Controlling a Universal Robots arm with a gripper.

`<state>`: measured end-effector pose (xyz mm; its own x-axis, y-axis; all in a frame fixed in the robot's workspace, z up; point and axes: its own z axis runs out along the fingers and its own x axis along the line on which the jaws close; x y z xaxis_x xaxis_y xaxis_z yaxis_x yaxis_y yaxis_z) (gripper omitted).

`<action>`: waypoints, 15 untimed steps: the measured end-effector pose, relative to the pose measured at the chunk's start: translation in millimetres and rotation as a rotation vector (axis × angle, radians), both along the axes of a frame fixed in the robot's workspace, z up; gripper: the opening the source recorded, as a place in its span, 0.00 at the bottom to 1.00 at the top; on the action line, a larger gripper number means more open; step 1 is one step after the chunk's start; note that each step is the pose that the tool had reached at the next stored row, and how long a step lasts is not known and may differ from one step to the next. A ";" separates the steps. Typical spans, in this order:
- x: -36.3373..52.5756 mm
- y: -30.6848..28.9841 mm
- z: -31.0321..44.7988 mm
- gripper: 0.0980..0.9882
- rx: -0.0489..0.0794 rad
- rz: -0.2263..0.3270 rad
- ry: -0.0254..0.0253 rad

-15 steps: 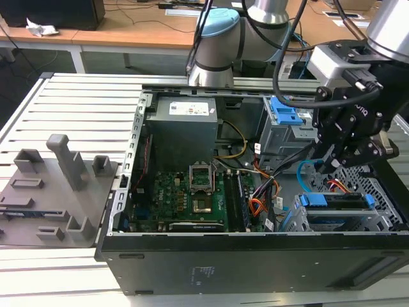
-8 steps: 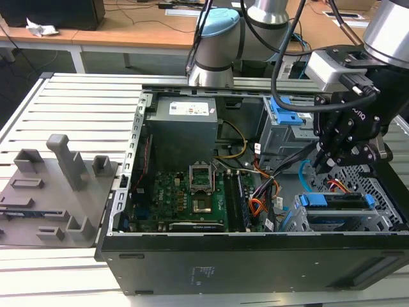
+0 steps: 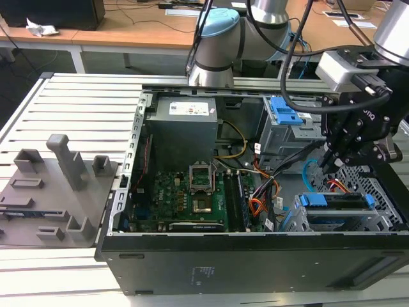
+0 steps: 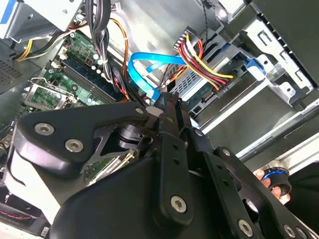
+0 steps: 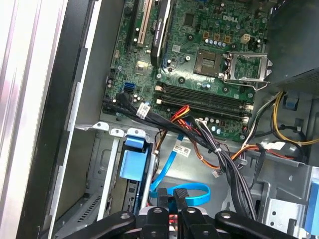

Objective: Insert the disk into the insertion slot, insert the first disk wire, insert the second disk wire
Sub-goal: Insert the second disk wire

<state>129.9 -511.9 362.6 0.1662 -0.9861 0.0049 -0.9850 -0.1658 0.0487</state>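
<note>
Over the drive cage, your claw (image 5: 173, 195) is pinched shut on 1 light blue flat cable (image 5: 197, 193); 1 red-orange-yellow wire bundle (image 4: 202, 62) sits plugged into 1 disk (image 3: 337, 201).

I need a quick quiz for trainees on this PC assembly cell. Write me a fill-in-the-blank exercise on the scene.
1. The disk sits inside the insertion slot, framed by a ____ carrier.
2. The first disk wire bundles red, orange and ____ strands.
3. The light blue cable looping right at the hand is the ____ disk wire.

Missing words: blue; yellow; second.
</note>
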 end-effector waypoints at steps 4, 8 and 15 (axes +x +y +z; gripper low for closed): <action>0.7 -3.0 -0.3 0.07 0.000 0.000 0.0000; 1.1 -11.4 -0.5 0.07 0.000 -0.001 0.0000; 1.3 -17.2 -1.4 0.07 0.000 -0.038 0.0000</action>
<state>131.2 -529.1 361.2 0.1290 -0.9916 0.0051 -0.9905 -0.1286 0.0488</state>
